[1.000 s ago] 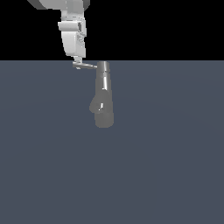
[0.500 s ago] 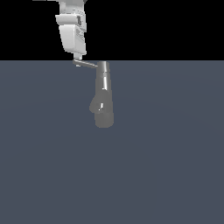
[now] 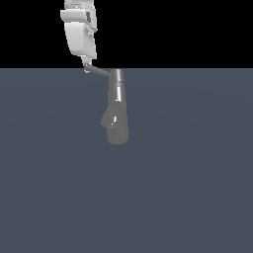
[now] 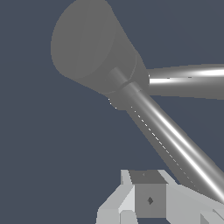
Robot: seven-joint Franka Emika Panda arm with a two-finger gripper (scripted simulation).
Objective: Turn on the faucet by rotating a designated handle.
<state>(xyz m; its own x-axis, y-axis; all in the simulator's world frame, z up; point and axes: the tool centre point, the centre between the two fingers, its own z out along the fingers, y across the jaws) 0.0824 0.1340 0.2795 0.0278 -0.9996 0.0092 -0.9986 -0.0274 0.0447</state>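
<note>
Exterior view: the faucet [image 3: 117, 112] stands near the middle of a flat slate-grey floor [image 3: 197, 188], a little to the exterior view's left of centre, its cylindrical body reaching up to the line where the floor meets the black background. Its wider rounded end sits at the bottom, and a small bulge [image 3: 106, 120] protrudes from the side toward the exterior view's left. From the top of the body the handle [image 3: 100, 71], a thin grey rod, sticks out toward the exterior view's left, rising slightly. The white gripper [image 3: 87, 68] comes down from the top edge of the picture, and its tip meets the free end of the handle; from here I cannot tell whether the fingers are clenched on the rod or only resting against it. Wrist view: the faucet's wide rounded end [image 4: 89, 46] fills the upper part of the picture, with two bright metal cylinders running away from it, one long and slanted [image 4: 175, 140], the other level [image 4: 188, 82]. A pale grey finger pad [image 4: 148, 199] shows at the lower edge, just beside the slanted cylinder, and contact cannot be confirmed.
</note>
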